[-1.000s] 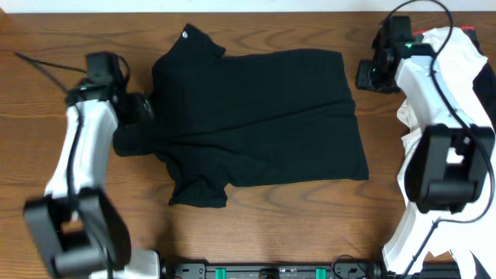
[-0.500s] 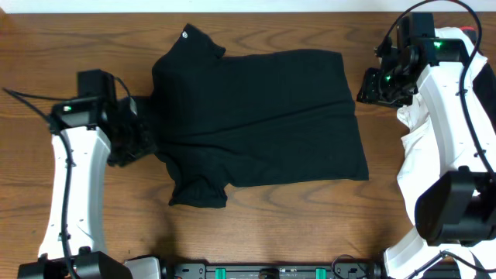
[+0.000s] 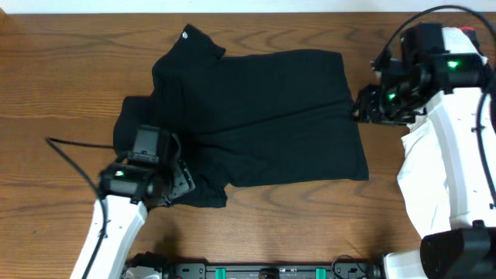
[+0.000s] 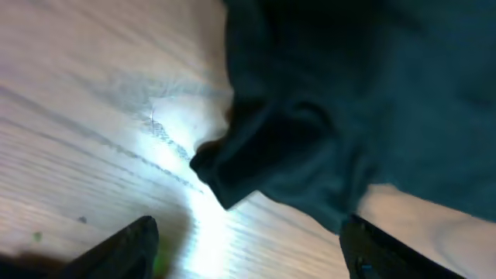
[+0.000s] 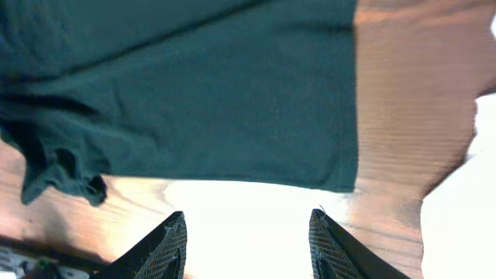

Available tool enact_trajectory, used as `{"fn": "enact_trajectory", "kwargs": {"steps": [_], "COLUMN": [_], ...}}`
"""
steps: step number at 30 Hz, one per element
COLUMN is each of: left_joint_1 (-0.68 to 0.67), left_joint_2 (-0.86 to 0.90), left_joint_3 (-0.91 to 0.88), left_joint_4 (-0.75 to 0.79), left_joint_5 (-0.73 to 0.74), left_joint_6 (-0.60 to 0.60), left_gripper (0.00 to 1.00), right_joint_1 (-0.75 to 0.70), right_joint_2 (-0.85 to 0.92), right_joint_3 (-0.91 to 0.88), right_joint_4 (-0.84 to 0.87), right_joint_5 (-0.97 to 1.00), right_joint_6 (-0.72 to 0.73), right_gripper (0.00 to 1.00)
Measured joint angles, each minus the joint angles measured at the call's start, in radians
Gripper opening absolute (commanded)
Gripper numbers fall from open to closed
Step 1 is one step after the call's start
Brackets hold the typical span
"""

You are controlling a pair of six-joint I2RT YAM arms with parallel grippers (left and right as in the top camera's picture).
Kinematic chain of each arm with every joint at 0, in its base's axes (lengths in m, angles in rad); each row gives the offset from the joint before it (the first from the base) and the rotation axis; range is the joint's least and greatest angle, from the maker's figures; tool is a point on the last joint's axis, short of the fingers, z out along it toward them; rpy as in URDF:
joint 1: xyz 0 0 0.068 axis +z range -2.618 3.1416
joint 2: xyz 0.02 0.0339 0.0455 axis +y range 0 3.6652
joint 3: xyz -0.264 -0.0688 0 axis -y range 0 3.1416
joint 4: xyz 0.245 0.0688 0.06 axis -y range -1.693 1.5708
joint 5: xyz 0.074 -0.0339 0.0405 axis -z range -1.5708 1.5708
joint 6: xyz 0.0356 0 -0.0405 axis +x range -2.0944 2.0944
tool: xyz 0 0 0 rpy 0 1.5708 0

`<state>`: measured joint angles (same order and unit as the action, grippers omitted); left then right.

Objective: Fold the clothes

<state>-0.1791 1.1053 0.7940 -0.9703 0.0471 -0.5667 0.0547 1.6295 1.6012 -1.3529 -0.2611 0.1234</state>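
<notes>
Lying just ahead of the left gripper [image 3: 180, 181], the black T-shirt [image 3: 263, 116] spreads over the wooden table [image 3: 62, 77]; its lower sleeve bunches close before that claw; the cloth is flat mid-body and rumpled at its left edge; the left fingers [image 4: 124, 248] stand wide apart, holding nothing; the right gripper [image 3: 363, 108] hovers at the shirt's right edge, jaws parted and empty, beside a white garment [image 3: 422, 178].

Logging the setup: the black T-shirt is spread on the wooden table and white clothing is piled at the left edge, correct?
No: the overhead view shows the white clothing piled at the right edge. The black T-shirt is spread on the wooden table.
</notes>
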Motion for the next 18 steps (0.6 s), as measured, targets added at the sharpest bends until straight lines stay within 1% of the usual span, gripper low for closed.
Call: {"fn": "enact_trajectory", "kwargs": {"steps": [3,5,8,10,12,15,18], "left_joint_1": [0.000,0.000,0.000,0.000,0.000,-0.001,0.000], "left_joint_2": [0.054,0.090,0.159,0.218,0.285,0.370,0.416], "left_joint_3": [-0.060,-0.064,-0.063,-0.063,-0.064,-0.064,-0.064], "left_joint_4": [0.086,0.138,0.201,0.217,0.216,0.208,0.166], "left_joint_5": [0.001,-0.001,-0.010,-0.004,0.018,0.063,0.103], "left_joint_6": [-0.030,-0.037,-0.040,-0.044,-0.047,-0.047,-0.047], "left_gripper": [0.79,0.80,0.78,0.70,0.54,0.06,0.06], "right_joint_1": [0.009,0.011,0.011,0.011,0.011,0.011,0.011], "right_joint_2": [0.002,0.005,0.007,0.007,0.007,0.007,0.007], "right_joint_3": [-0.084,-0.121,-0.155,-0.169,-0.177,-0.182,-0.182], "right_joint_4": [0.055,0.081,0.109,0.118,0.121,0.124,0.127], "right_joint_5": [-0.001,-0.001,-0.001,-0.001,-0.001,-0.001,0.006], "right_joint_6": [0.002,0.003,0.007,0.011,0.015,0.019,0.023], "right_gripper": [0.49,0.49,0.48,0.48,0.48,0.48,0.50]}}
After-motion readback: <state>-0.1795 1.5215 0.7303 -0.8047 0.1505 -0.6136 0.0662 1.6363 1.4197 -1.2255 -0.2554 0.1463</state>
